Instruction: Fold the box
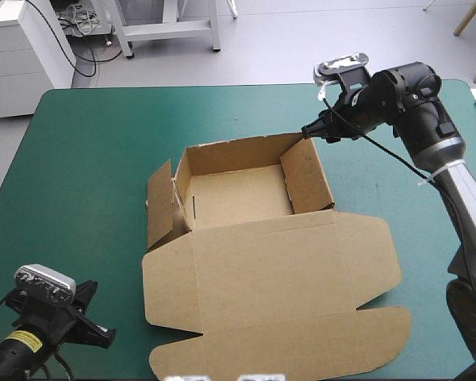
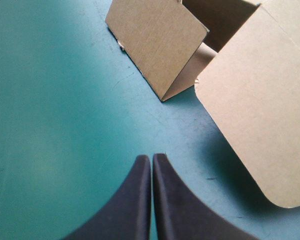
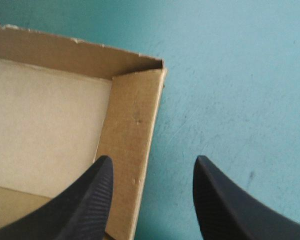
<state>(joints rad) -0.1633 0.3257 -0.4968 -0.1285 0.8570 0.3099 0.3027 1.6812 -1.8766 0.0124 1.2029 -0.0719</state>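
Right hand [image 3: 153, 160] agape — over box [image 3: 50, 120] corner

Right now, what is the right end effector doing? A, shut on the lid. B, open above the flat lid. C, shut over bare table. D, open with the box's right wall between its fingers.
D: the right end effector is open, one finger over the inside of the box, the other over the teal-green cover, the wall between them.

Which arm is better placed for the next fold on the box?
Right, probably. Its open fingers hover at the box's far right corner, its wall between them; the left fingers are shut, off the box over the cover.
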